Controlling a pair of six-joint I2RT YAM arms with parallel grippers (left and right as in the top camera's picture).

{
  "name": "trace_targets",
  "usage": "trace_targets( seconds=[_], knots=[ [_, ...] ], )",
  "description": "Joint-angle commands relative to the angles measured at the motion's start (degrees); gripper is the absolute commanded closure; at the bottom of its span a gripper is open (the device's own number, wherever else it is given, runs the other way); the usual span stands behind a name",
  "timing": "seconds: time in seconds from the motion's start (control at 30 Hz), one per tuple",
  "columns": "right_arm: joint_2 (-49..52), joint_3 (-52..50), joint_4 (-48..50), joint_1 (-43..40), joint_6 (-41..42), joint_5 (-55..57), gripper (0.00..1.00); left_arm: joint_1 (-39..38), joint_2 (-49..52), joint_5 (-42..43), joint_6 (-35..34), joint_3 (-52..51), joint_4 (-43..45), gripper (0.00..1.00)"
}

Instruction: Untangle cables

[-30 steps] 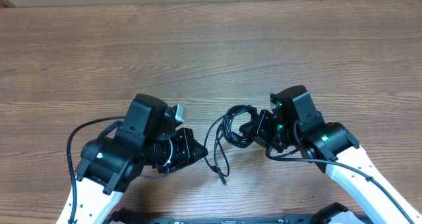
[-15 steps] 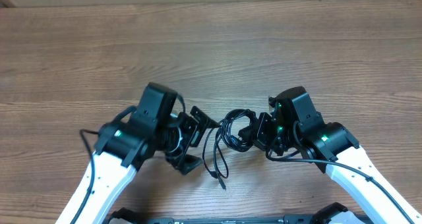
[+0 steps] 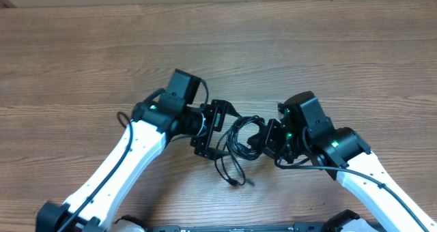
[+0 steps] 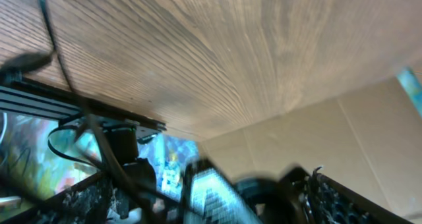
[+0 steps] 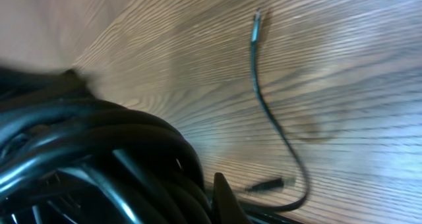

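Left end effector (image 3: pixel 216 129) moved beside cables (image 3: pixel 237 132), spread wide; wrist view blurred.

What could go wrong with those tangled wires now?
The right gripper is shut on the coiled cables. If the open left gripper grabs several loops at once and pulls, the knot may tighten. The loose ends lying on the table could also drag and snag.
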Motion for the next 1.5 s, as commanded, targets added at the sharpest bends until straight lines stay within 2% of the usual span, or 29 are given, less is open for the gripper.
trace_targets(
  seconds=[0.0, 0.07, 0.1, 0.13, 0.17, 0.23, 0.27, 0.37, 0.43, 0.5, 0.53, 0.6, 0.67, 0.73, 0.83, 1.0, 1.23, 1.37, 1.47],
  knots=[
    [-1.44, 1.55, 1.88, 1.27, -1.55, -2.01, 0.96, -1.49, 3.26, 0.63, -1.4, -0.11, 0.37, 0.06],
    [-2.34, 1.55, 2.21, 1.25, -2.12, -2.32, 0.96, -1.42, 4.48, 0.11, -1.4, -0.11, 0.37, 0.06],
    [-3.04, 1.55, 2.21, 1.25, -2.16, -2.29, 0.96, -1.27, 5.07, -0.37, -1.4, -0.11, 0.39, 0.09],
    [-3.72, 1.55, 2.03, 1.25, -2.36, -2.32, 0.96, -0.98, 5.55, -0.96, -1.36, -0.11, 0.42, 0.21],
    [-4.48, 1.55, 1.97, 1.27, -3.28, -2.64, 0.96, -0.55, 5.77, -1.66, -1.05, -0.11, 0.46, 0.28],
    [-5.97, 1.55, 1.27, 1.27, -4.96, -3.65, 0.96, 1.16, 5.81, -3.21, 1.62, -0.11, 1.22, 0.38],
    [-6.91, 1.55, 0.37, 1.27, -5.44, -3.85, 0.96, 2.36, 5.77, -3.21, 4.39, -0.09, 2.78, 0.43],
    [-9.29, 1.55, -2.27, 1.27, -7.45, -3.8, 0.96, 6.1, 5.75, 0.76, 12.09, -0.09, 10.25, 0.71],
    [-10.34, 1.55, -3.32, 1.27, -8.31, -3.8, 0.96, 8.39, 5.75, 4.66, 15.26, -0.09, 16.55, 0.77],
    [-11.02, 1.55, -3.72, 1.25, -9.11, -3.82, 0.96, 10.43, 5.75, 8.2, 18.36, -0.09, 23.5, 0.79],
    [-11.13, 1.55, -3.76, 1.25, -9.29, -3.8, 0.96, 11.37, 5.75, 10.05, 19.93, -0.09, 27.04, 0.79],
    [-11.19, 1.55, -3.65, 1.25, -9.31, -3.8, 0.96, 12.9, 5.75, 14.49, 22.23, -0.09, 33.4, 0.62],
    [-11.19, 1.55, -3.3, 1.25, -9.33, -3.8, 0.96, 14.03, 5.7, 19.1, 22.86, -0.09, 38.42, 0.29],
    [-11.19, 1.55, -2.64, 1.25, -9.97, -3.8, 0.96, 15.1, 5.7, 23.06, 22.91, -0.09, 42.88, 0.02],
    [-11.21, 1.55, -1.88, 1.25, -12.61, -3.76, 0.96, 17.05, 5.62, 29.51, 22.86, -0.09, 51.69, 0.0],
    [-11.21, 1.55, -1.9, 1.25, -12.94, -1.51, 0.96, 19.5, 3.19, 33.7, 22.86, -0.09, 60.98, 0.0],
    [-11.21, 1.55, -1.36, 1.18, -12.7, 4.9, 0.96, 20.09, -4.35, 32.44, 23.19, -0.09, 62.38, 0.0],
    [-11.21, 1.84, -2.6, 0.76, -12.68, 14.43, 0.96, 20.72, -8.55, 32.52, 23.78, -0.09, 62.38, 0.0],
    [-11.21, 3.15, -7.28, -1.53, -11.54, 22.01, 0.96, 22.38, -10.56, 33.51, 25.46, -0.09, 62.34, 0.0]
  ],
)
